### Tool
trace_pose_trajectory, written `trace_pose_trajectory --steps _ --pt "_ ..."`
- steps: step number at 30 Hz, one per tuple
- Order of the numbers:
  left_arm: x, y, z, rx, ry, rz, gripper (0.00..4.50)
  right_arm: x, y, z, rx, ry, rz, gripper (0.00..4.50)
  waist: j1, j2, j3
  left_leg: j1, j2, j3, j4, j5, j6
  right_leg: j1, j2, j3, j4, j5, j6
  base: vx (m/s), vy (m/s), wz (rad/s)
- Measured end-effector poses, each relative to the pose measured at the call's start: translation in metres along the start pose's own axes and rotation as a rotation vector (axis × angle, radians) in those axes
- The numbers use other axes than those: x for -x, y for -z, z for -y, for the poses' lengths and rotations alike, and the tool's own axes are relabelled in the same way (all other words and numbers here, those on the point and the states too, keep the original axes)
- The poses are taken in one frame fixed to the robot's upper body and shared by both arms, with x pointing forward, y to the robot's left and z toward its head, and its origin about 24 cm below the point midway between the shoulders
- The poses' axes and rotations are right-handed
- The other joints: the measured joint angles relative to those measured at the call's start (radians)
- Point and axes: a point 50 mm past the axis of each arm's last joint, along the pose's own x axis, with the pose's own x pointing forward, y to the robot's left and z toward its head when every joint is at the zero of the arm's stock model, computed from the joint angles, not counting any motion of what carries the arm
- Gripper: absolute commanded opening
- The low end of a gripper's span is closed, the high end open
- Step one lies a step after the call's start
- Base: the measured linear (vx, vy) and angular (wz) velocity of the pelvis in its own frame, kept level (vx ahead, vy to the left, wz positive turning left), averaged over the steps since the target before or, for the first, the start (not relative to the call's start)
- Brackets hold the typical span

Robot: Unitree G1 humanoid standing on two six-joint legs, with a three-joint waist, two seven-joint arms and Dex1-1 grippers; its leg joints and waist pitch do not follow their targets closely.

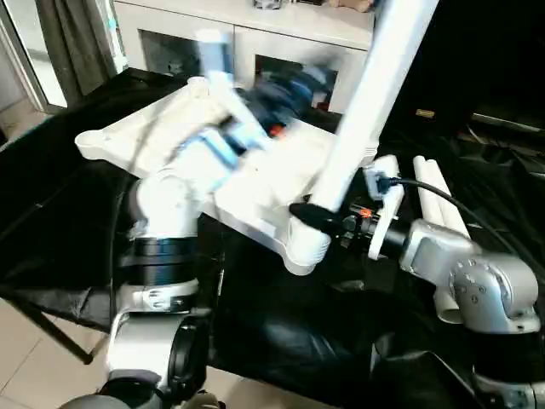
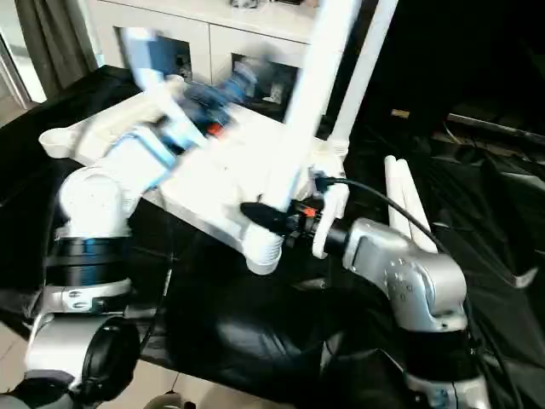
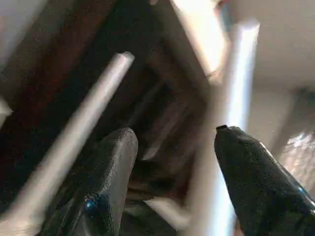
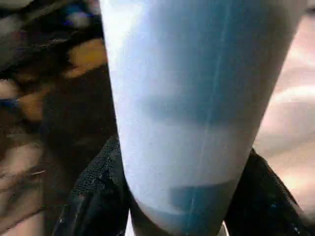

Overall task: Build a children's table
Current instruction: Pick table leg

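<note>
White leg [image 1: 366, 102] between right pincer's [image 1: 317, 217] fingers

Black-draped table [image 1: 281, 341], white tabletop [image 1: 255, 183], spare legs [image 1: 438, 200]

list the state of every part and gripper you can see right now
tabletop: underside up on the black-draped table, near corner raised off the cloth
near-corner leg: standing in its socket, leaning slightly
far leg: upright behind it
two spare legs: lying side by side on the cloth
right gripper: shut on the near-corner leg just above the socket
left gripper: open, holding nothing, above the tabletop
</note>
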Motion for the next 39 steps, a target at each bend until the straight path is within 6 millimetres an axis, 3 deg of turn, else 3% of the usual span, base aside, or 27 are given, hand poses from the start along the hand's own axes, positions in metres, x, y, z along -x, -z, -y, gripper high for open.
trace_pose_trajectory --steps 3,5,7,9,12,14,24,30,35,36,39 --pt "0.025 0.009 -0.016 -0.233 -0.042 -0.195 2.96 0.005 0.0 0.017 0.005 0.14 0.029 1.93 0.001 -0.005 0.001 0.0 0.0 0.0 -0.001 0.0 0.0 0.0 0.0 0.0 0.0 0.0 0.001 0.0 0.0 0.0" --pt "0.031 0.017 -0.018 -0.286 -0.028 -0.276 2.96 0.008 0.002 0.022 -0.003 0.187 0.029 1.92 0.004 -0.006 0.001 -0.002 0.0 0.0 -0.001 0.0 0.0 -0.001 0.0 0.0 -0.001 0.0 0.001 0.0 0.0 0.0" --pt "0.04 0.025 -0.019 -0.476 0.061 -0.503 2.96 0.004 0.005 0.023 -0.017 0.204 0.031 1.92 0.006 -0.015 0.0 -0.001 0.0 0.0 -0.002 0.0 0.0 -0.001 0.0 0.001 0.0 -0.001 0.002 0.0 0.0 0.0" --pt "0.054 0.037 -0.023 -0.596 0.127 -0.709 2.96 0.003 0.007 0.025 -0.016 0.221 0.029 1.92 0.005 -0.015 0.0 -0.001 0.0 0.001 -0.002 0.0 0.0 -0.001 0.0 0.003 0.0 -0.002 0.003 0.0 0.0 0.0" --pt "0.076 0.054 -0.035 -0.694 0.231 -0.989 2.96 0.001 0.012 0.028 -0.011 0.238 0.011 1.92 0.004 -0.015 0.0 0.0 0.0 0.001 -0.002 0.0 -0.001 0.0 0.0 0.003 0.001 -0.002 0.002 0.0 0.0 0.0" --pt "0.084 0.064 -0.043 -0.711 0.241 -1.079 2.96 -0.001 0.014 0.027 -0.004 0.238 -0.002 1.92 0.006 -0.015 0.0 0.0 0.0 0.001 -0.002 0.001 -0.002 -0.001 0.0 0.003 0.002 -0.001 0.002 0.0 0.0 0.0" --pt "0.057 0.085 -0.059 -0.85 0.291 -1.112 2.96 -0.002 0.017 0.024 0.018 0.222 -0.021 1.92 0.005 -0.015 0.0 0.0 0.0 0.001 -0.002 0.003 -0.004 0.001 -0.001 0.003 0.003 -0.001 0.002 0.0 0.0 0.0" --pt "0.061 0.109 -0.069 -0.821 0.288 -1.185 2.96 0.004 0.021 0.026 0.027 0.236 -0.034 1.92 0.001 -0.013 0.001 0.0 0.0 0.001 -0.002 0.002 -0.004 0.0 -0.001 0.003 0.004 -0.001 0.001 0.0 0.0 0.0" --pt "0.057 0.112 -0.074 -0.824 0.26 -1.204 2.96 0.004 0.017 0.023 0.045 0.231 -0.022 1.92 0.003 -0.01 0.001 0.001 0.0 0.001 -0.002 0.003 -0.004 0.0 -0.001 0.003 0.004 -0.001 0.0 0.0 0.0 0.0" --pt "0.055 0.113 -0.075 -0.83 0.255 -1.207 2.62 0.005 0.017 0.024 0.046 0.234 -0.023 1.92 0.003 -0.009 0.002 0.001 0.0 0.001 -0.001 0.003 -0.004 0.001 -0.001 0.003 0.004 -0.001 0.0 0.0 0.0 0.0" --pt "0.052 0.112 -0.076 -0.829 0.278 -1.211 2.56 0.009 0.019 0.022 0.054 0.237 -0.024 1.92 0.006 -0.008 0.002 0.001 0.0 0.001 -0.001 0.002 -0.004 0.001 -0.001 0.003 0.004 -0.001 0.0 0.0 0.0 0.0"
